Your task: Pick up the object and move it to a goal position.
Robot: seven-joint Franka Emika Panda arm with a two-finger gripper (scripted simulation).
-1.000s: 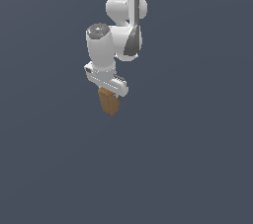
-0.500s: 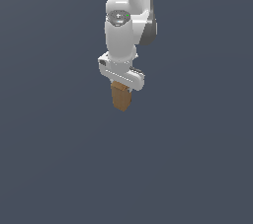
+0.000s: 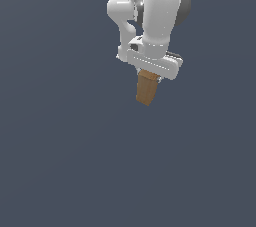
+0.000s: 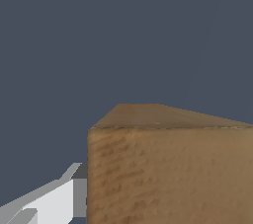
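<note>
The object (image 3: 147, 87) is a small tan-brown wooden block, taller than wide, hanging slightly tilted in mid-air in the exterior view. My white gripper (image 3: 150, 73) is shut on its upper end; the fingertips show at both sides of it. In the wrist view the block (image 4: 170, 168) fills much of the frame, and one white finger (image 4: 54, 201) shows against its side. No goal marker shows in either view.
A plain dark grey-blue surface (image 3: 60, 161) fills the background everywhere. The white arm (image 3: 155, 11) rises from the gripper toward the top of the exterior view.
The arm has carried the block toward the exterior view's right and a little upward, and the wrist has turned. The grip on the block is unchanged.
</note>
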